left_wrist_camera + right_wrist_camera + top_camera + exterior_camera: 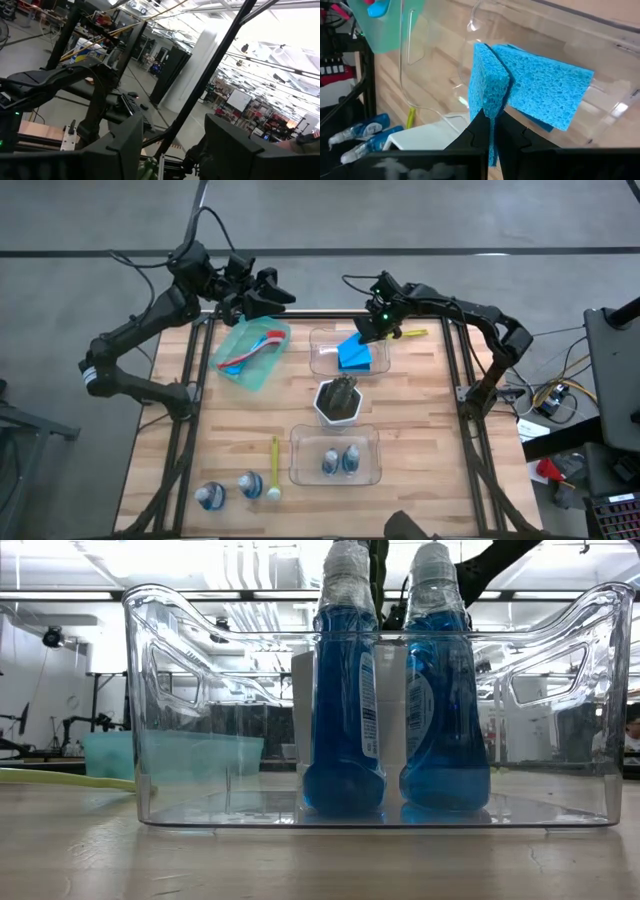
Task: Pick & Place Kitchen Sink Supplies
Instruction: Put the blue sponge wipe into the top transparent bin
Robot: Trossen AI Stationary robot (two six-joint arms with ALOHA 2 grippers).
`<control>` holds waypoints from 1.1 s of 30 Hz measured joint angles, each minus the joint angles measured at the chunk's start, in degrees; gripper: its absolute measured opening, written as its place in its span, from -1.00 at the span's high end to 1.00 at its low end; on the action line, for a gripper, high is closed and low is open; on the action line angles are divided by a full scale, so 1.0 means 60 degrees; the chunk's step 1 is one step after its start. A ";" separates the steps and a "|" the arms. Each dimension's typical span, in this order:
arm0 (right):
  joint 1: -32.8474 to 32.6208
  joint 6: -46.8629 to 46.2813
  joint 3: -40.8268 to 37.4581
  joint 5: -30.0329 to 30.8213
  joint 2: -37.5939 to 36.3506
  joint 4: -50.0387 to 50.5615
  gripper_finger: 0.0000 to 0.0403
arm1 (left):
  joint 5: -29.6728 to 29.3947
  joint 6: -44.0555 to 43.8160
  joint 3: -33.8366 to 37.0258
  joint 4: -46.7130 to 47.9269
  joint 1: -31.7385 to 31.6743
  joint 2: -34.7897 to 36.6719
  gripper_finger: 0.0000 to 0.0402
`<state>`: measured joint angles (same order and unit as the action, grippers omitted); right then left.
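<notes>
My right gripper (372,330) (492,122) is over the far clear bin (322,360), shut on a blue sponge (489,85). A second blue sponge (547,90) lies against the first, inside the bin. My left gripper (270,292) (172,135) is raised above the table's far left, open, with nothing between its fingers. Below it, the green tray (262,372) holds a pink and a blue brush (250,352). Two bottles of blue liquid (345,690) stand upright in the near clear bin (300,470). Two more bottles (228,492) and a yellow brush (275,465) lie on the table at the near left. My right gripper pinches the blue sponge between its two fingers, on the two broad faces near one edge (487,112). The fingers slant down from the table's far right. The sponge stands on edge inside the far bin. Whether its lower end touches the bin floor does not show.
A white hexagonal pot with a dark plant (338,400) stands mid-table between the two bins. Another yellow brush (412,333) lies at the far right beside my right gripper. The black table frame (455,380) runs along both sides.
</notes>
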<state>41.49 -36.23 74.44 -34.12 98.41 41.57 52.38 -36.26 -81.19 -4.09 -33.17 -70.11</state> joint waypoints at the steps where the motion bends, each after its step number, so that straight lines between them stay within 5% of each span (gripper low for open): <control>1: -0.0013 0.0000 0.0002 0.0042 0.0000 -0.0002 0.94 | 0.0014 0.0027 0.0000 0.0019 -0.0002 0.0000 -0.02; 33: -0.0582 -0.0468 -0.0468 0.1072 -0.0011 -0.0279 0.94 | 0.0051 0.0228 0.0007 0.0061 -0.0062 -0.0004 -0.02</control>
<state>37.99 -39.04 71.63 -27.69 98.35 39.90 52.69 -34.89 -81.14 -3.73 -33.54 -70.13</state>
